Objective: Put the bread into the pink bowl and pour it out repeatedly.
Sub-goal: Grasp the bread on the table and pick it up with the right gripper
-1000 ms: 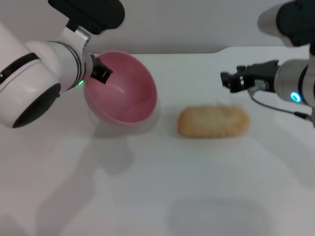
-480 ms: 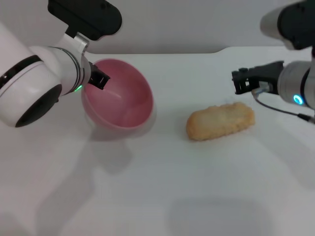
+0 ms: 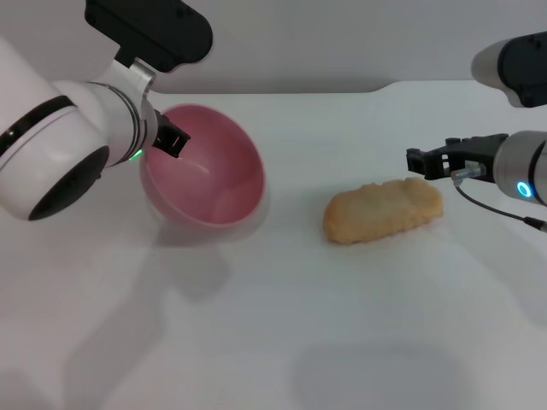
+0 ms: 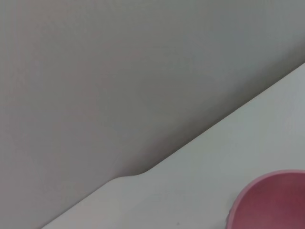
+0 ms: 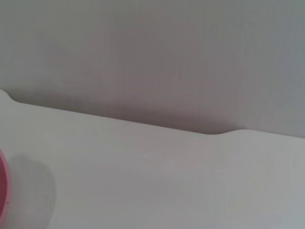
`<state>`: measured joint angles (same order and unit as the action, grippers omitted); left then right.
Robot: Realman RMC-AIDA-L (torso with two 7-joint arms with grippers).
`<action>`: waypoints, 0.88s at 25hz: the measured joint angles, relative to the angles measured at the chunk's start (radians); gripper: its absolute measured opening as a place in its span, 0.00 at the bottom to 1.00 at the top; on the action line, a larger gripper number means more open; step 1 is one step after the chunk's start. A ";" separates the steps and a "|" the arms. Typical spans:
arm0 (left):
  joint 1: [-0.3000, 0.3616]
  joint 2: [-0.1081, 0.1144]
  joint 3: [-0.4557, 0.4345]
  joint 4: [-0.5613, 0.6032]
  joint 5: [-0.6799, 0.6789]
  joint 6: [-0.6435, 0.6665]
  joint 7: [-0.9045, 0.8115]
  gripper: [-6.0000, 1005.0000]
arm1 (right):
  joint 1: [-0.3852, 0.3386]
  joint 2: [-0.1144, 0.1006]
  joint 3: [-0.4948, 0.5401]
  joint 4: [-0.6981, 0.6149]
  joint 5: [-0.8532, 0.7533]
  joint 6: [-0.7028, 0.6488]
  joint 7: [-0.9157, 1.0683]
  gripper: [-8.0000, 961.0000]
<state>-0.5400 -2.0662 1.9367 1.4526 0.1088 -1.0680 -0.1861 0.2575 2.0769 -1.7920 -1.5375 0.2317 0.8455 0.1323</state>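
Left gripper (image 3: 173, 137) clamped on the rim of the pink bowl (image 3: 208, 166), tilted with its mouth toward the bread (image 3: 383, 210). Bread flat on the white table (image 3: 282, 333), plain tan side up, just below the right gripper (image 3: 419, 162); finger state unclear.

A plain white desk (image 3: 282, 325) fills most of the head view, smooth and matte, with soft grey shadows lying across its near part. Its far edge steps back in a rounded notch. Behind it stands a bare, pale grey wall (image 3: 342, 43), unmarked and evenly lit; a darker band of shadow runs along where the wall meets the desk.
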 joint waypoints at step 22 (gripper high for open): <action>-0.015 0.000 0.005 -0.005 0.000 0.001 0.004 0.08 | 0.031 -0.003 0.010 0.165 0.036 -0.044 0.043 0.74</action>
<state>-0.5551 -2.0663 1.9415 1.4478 0.1090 -1.0672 -0.1826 0.2885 2.0744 -1.7819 -1.3722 0.2676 0.8010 0.1749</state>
